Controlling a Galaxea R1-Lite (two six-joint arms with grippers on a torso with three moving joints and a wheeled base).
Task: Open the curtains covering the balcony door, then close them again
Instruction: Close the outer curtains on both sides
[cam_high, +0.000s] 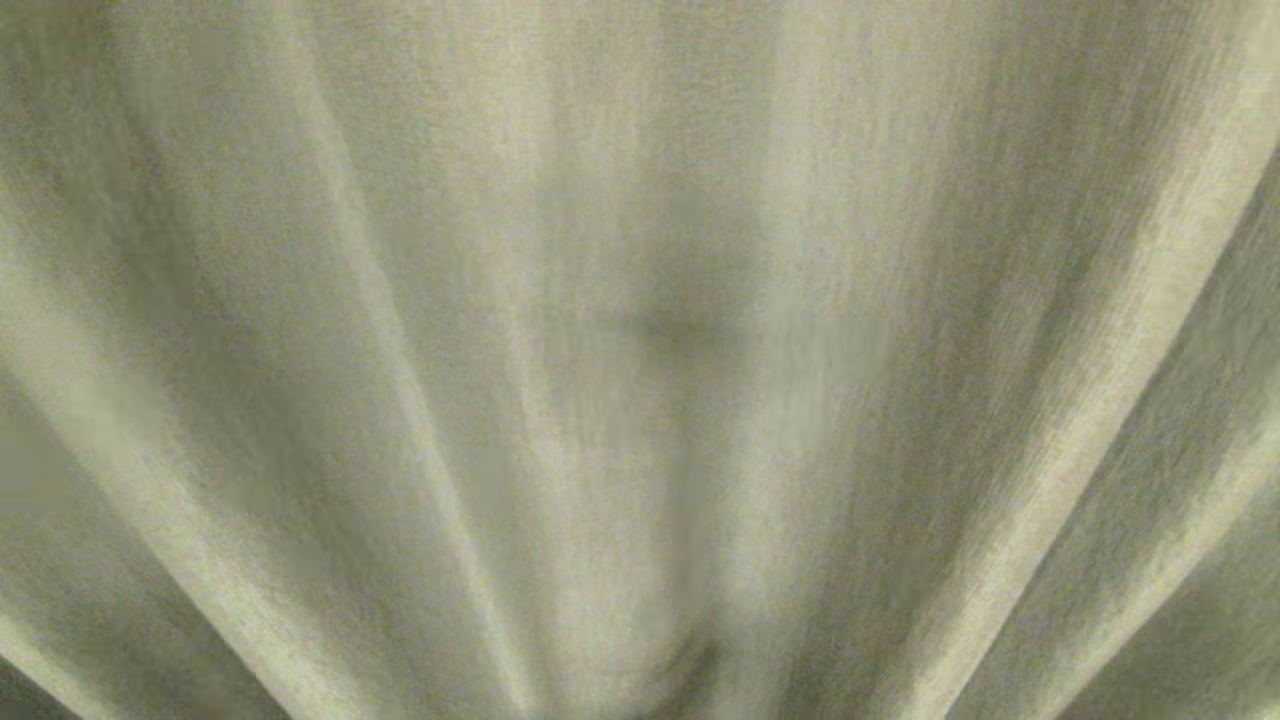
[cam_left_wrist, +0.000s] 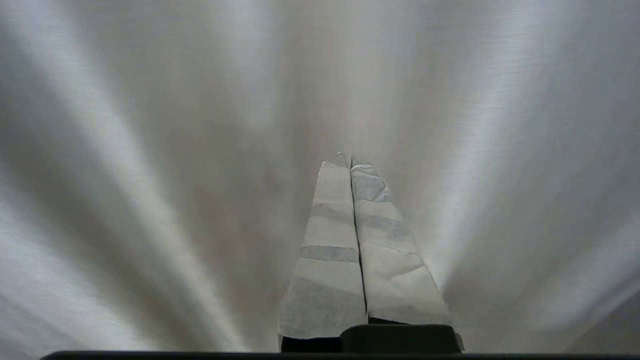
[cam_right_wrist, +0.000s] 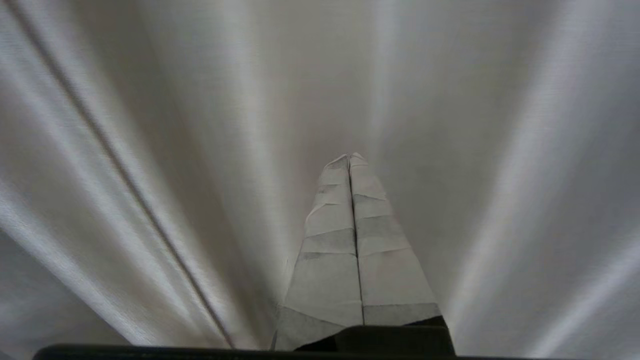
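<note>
Dim, soft, blurred; bright fold highlights

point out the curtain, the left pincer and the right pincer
curtain (cam_high: 640, 200), head view, on a pleat mid-panel
left pincer (cam_left_wrist: 350, 161), left wrist view, at the shut taped fingertips
right pincer (cam_right_wrist: 350, 157), right wrist view, at the shut taped fingertips

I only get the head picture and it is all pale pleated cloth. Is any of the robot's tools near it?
Observer: Yes. The left wrist view shows the left tool pointing at the curtains, fingers pressed together.
Operator: Is it pinching any cloth?
Observer: No fabric shows between its taped fingers.
Operator: And the other arm?
Observer: The right tool is shut too, aimed at the same pleats, with a dark hemmed edge running beside it.
</note>
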